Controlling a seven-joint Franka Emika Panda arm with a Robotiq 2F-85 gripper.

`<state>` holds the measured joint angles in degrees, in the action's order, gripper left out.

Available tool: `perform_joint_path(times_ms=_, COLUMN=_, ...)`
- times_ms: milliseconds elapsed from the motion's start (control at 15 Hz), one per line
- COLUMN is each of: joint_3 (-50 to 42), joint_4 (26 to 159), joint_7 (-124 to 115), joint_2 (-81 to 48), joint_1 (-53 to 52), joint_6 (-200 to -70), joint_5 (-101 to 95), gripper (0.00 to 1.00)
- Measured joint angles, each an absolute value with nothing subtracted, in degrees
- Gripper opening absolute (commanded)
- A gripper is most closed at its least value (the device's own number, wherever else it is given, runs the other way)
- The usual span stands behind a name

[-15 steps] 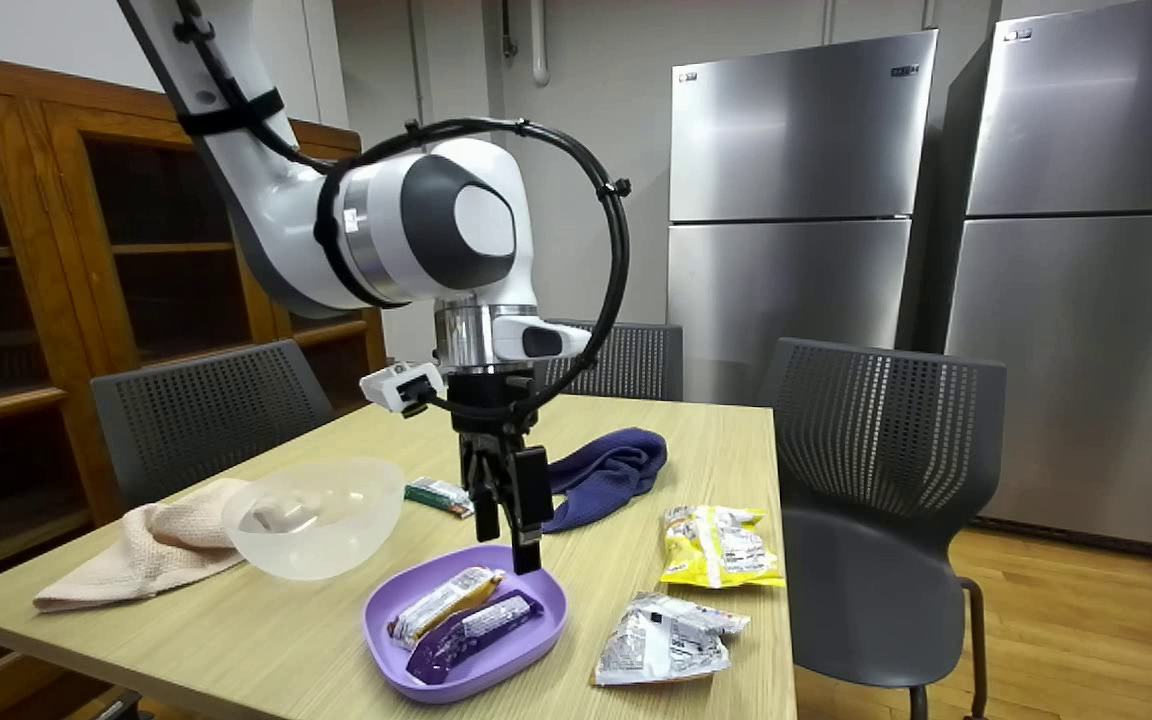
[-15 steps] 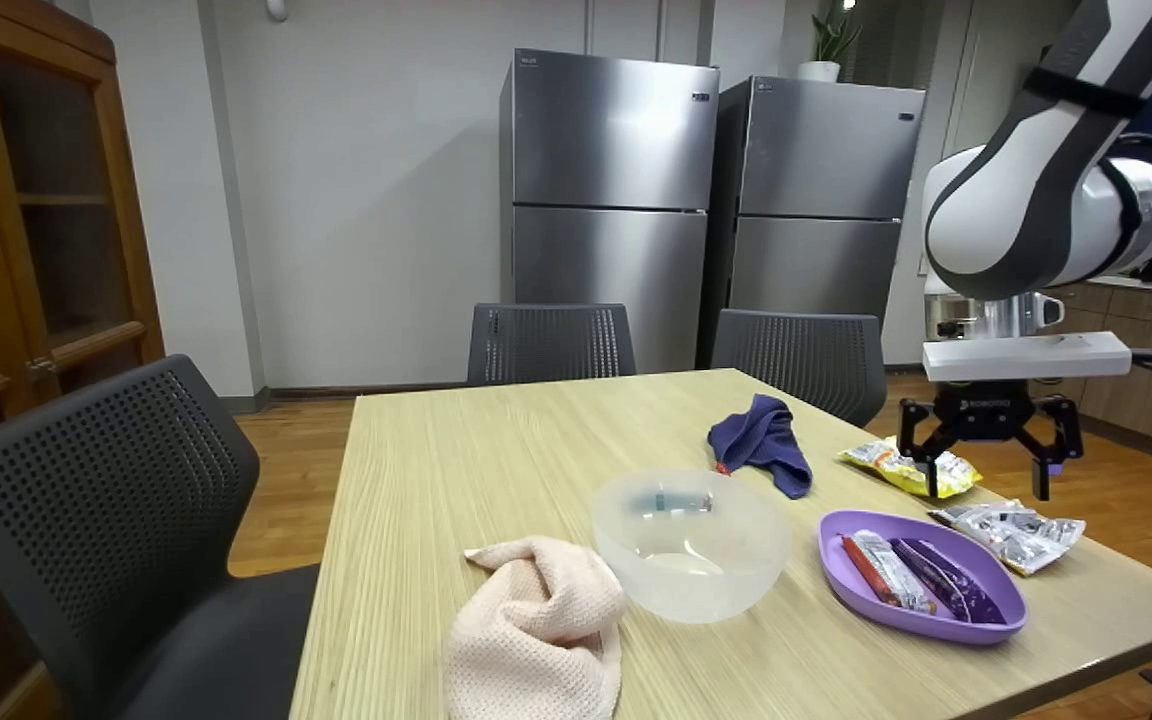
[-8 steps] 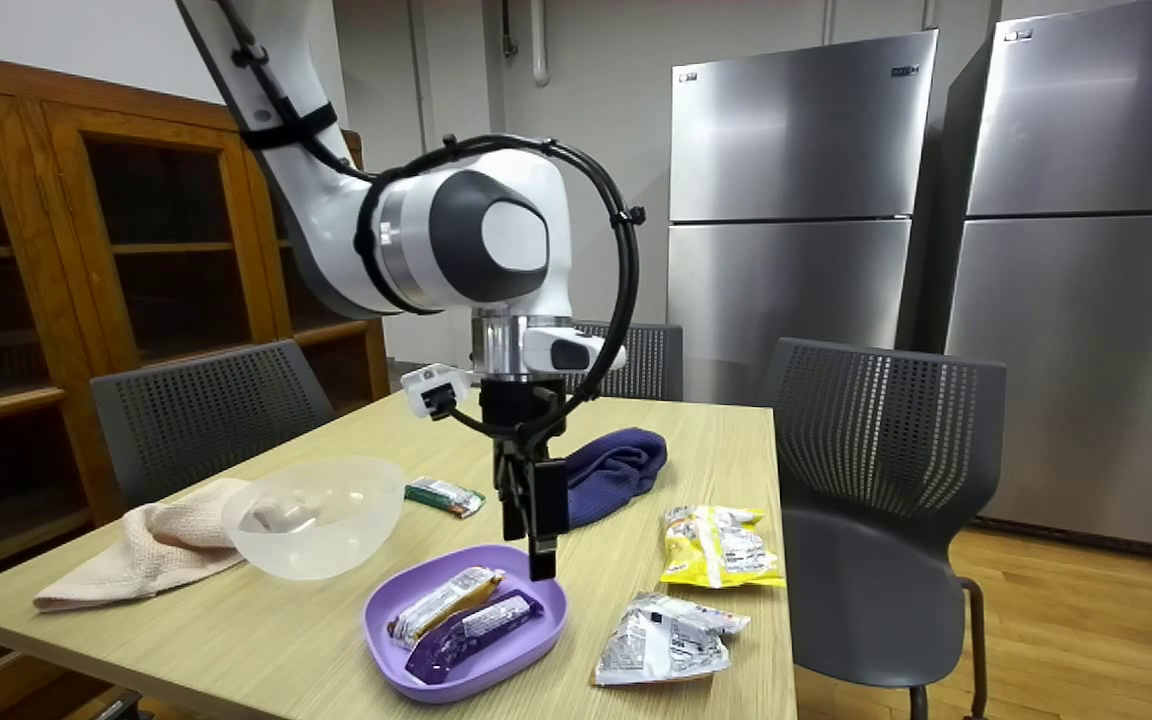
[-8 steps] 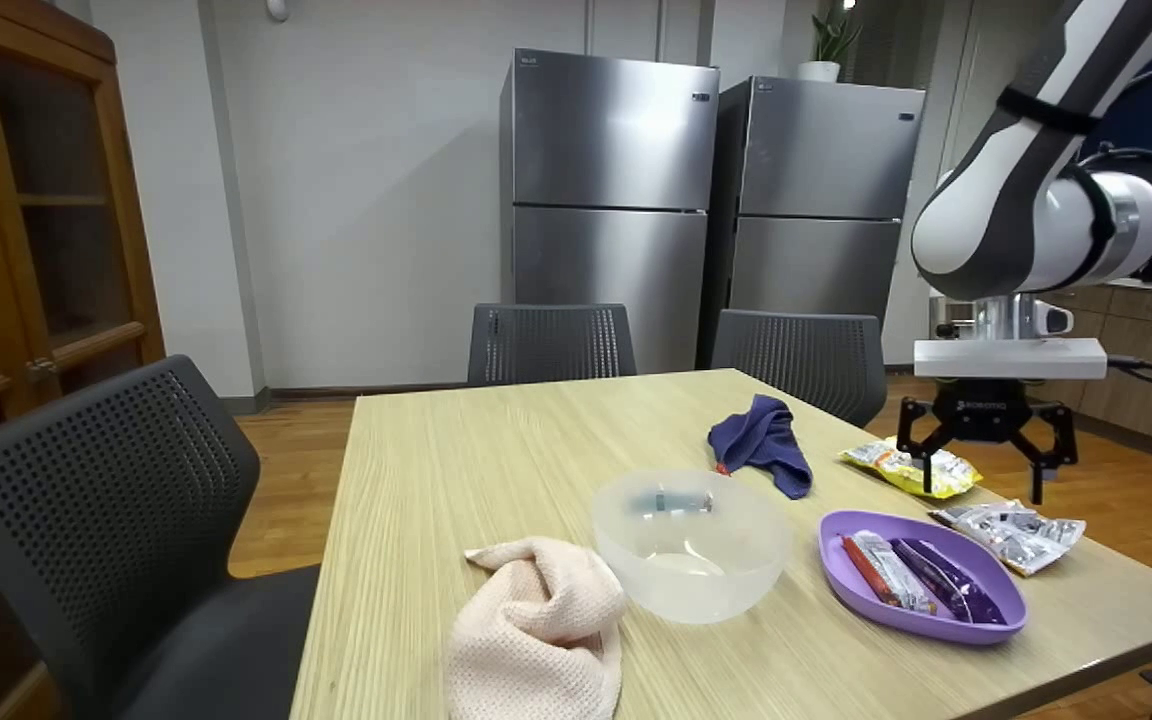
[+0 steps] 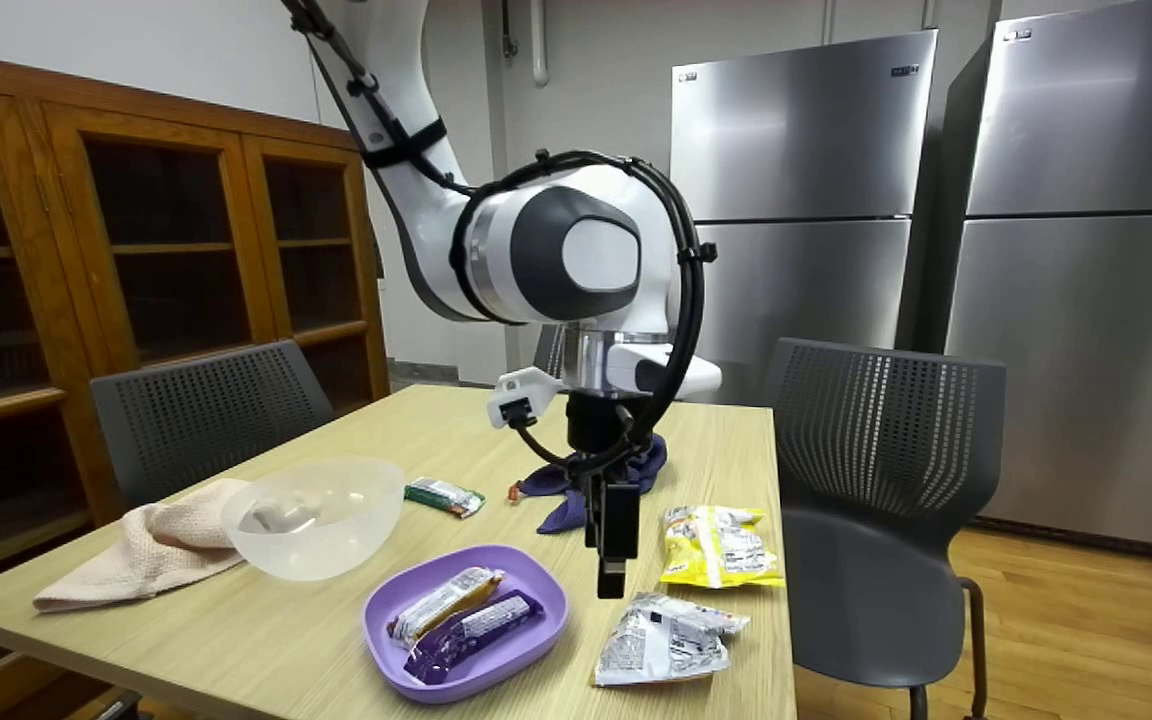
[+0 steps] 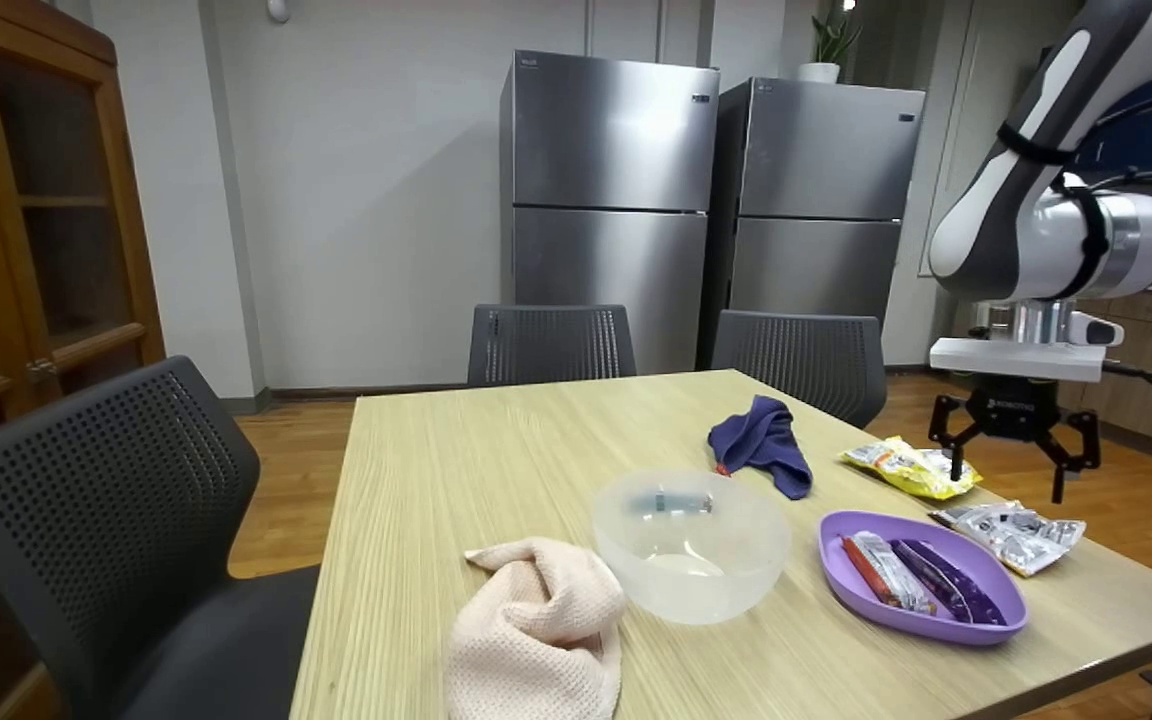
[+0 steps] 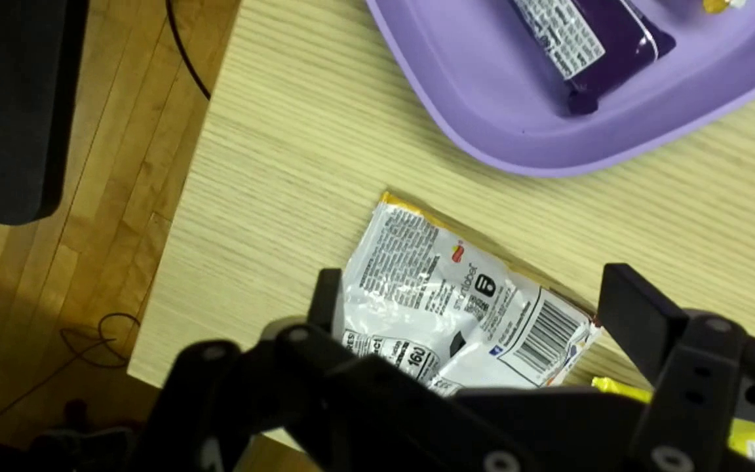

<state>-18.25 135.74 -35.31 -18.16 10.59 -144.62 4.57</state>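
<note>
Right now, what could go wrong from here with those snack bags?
The crumpled silver snack bag might fold or slip if the open tool above it closes. The yellow snack bag lies at the edge of the table, so a bump could knock it off.

At the centre of the wrist view, the bag point(image 7: 456, 308) is silvery white with dark print, a black-and-white striped barcode point(image 7: 546, 335) and an orange-yellow upper edge. At upper right, the tray point(image 7: 482, 85) is plain lilac, the wrapper point(image 7: 613, 52) deep purple. In an exterior view, the hand point(image 6: 1007, 478) at right is black, the packet point(image 6: 906, 468) there bright yellow and white, the surface point(image 6: 536, 440) pale wood with streaked grain, the towel point(image 6: 536, 630) at bottom pale pink, waffle-patterned.
</note>
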Motion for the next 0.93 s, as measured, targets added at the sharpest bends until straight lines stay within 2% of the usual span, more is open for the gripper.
perform_joint_path(times_ms=933, joint_3=-21.6, joint_4=126.7, joint_7=-42.5, joint_2=-29.0, joint_1=11.3, joint_6=-144.8, joint_5=9.3, gripper=1.00)
